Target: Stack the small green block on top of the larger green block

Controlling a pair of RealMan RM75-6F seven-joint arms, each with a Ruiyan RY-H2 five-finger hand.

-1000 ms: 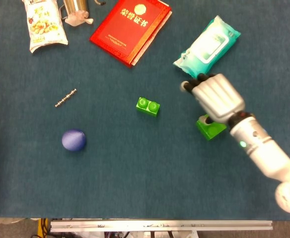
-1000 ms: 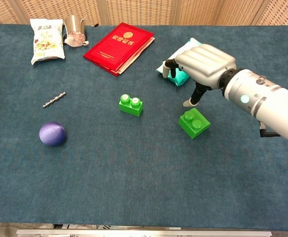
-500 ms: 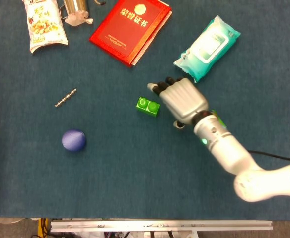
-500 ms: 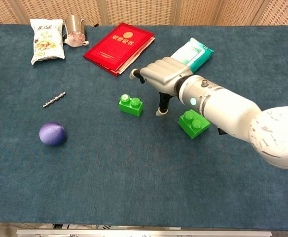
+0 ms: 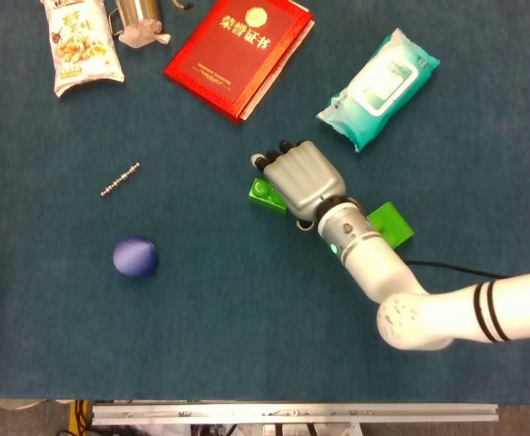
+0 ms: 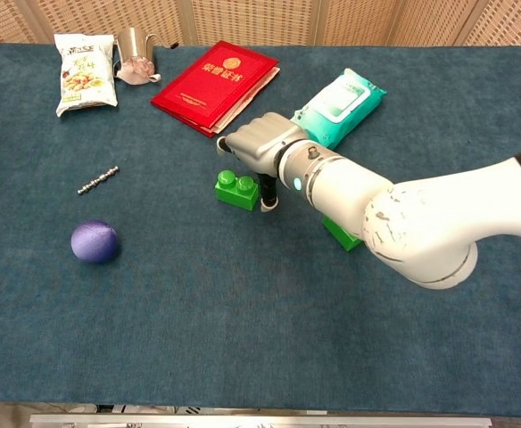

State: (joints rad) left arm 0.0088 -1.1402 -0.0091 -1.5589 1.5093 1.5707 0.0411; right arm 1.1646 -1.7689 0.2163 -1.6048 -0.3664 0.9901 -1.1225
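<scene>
Small block (image 5: 263, 193) lies in the middle of the table in the head view, and the right hand (image 5: 299, 178) is directly over its right part, so only the left end with one stud shows. Its long axis runs from upper left to lower right. The fingers (image 5: 271, 159) point to the far left and are bent downward over the block; from above I cannot tell if they touch it. The big block (image 5: 390, 224) lies to the right and a little nearer, partly under the forearm. It looks like hard, smooth plastic on a blue cloth with a rough weave. The left hand is not in view, so the right one is the only hand near the blocks.

In the chest view the small block (image 6: 236, 189) shows both round studs on top and it sits flat on the cloth. The right hand (image 6: 259, 144) hangs just above and behind it, palm down, and the thumb (image 6: 267, 197) reaches down beside the right end of the block. The block is not lifted, and the hand is released, holding nothing, with fingers apart. The big block (image 6: 341, 234) is mostly hidden behind the arm, to the right and nearer. My judgement is that the coming move is a pinch across the short side.
</scene>
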